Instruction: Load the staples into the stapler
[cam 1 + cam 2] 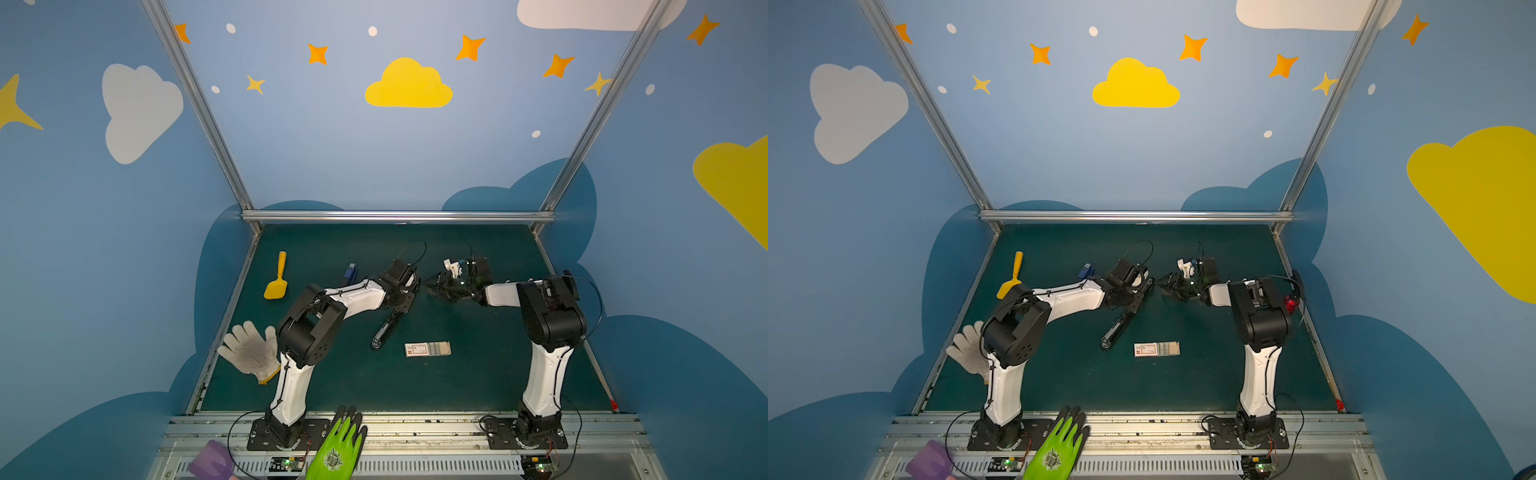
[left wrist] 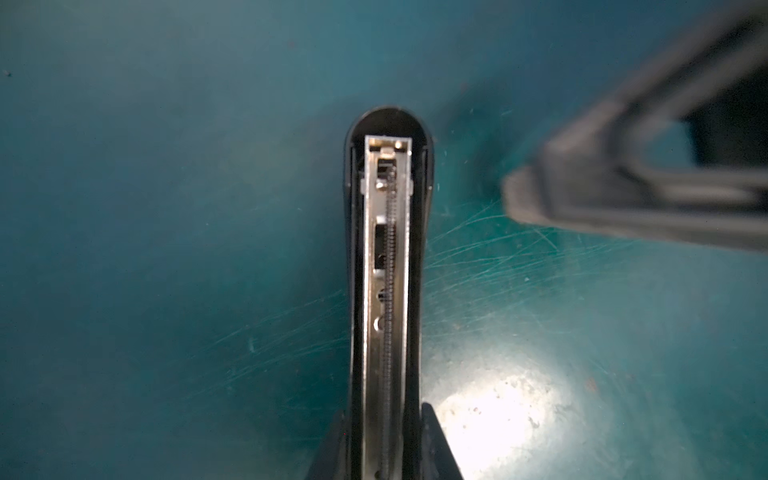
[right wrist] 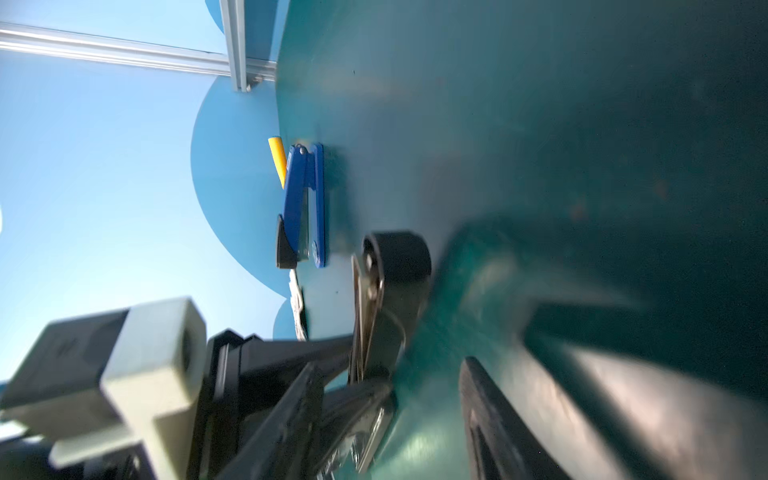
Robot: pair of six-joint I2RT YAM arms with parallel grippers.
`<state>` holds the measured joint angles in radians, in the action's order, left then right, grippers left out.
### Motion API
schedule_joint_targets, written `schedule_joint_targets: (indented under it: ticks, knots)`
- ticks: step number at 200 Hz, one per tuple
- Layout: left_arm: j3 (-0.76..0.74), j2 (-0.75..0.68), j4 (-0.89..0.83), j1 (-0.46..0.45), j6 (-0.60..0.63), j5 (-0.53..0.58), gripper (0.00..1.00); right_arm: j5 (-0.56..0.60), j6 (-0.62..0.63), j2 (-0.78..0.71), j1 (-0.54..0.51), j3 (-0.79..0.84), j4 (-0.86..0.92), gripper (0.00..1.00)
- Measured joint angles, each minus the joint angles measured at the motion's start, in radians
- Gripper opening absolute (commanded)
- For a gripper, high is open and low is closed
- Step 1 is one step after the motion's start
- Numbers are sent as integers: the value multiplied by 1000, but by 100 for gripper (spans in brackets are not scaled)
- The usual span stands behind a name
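Stapler [image 2: 386, 291], black shell, bright steel channel, left jaws clamped on it, right jaws apart

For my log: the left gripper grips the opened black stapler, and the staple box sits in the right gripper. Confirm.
No: the staple box lies on the table, apart from the right gripper, as both top views show; the left gripper does grip the black stapler.

Both top views look down from high at the near side, sharing the whole mat [image 1: 478, 386]; wrist views hug the stapler [image 2: 386, 332], the right seemingly sideways.
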<state>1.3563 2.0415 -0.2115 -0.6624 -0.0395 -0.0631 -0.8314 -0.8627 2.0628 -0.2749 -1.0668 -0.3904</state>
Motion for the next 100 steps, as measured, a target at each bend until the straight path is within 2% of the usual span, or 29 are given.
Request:
schedule_joint_targets:
  ticks: [45,73,91,100]
  knots:
    - [-16,-4,37,-9,-2,-1,4,-8,-63,86,-16,-60,-64,52]
    - [-20,-5,47,-13,-5,-4,4,-26,-93,130,-24,-85,-108,44]
    - [-21,-5,47,-13,-6,-6,4,-35,-108,148,-28,-101,-130,36]
    - [-21,-5,47,-14,-9,-4,7,-40,-114,154,-29,-109,-140,29]
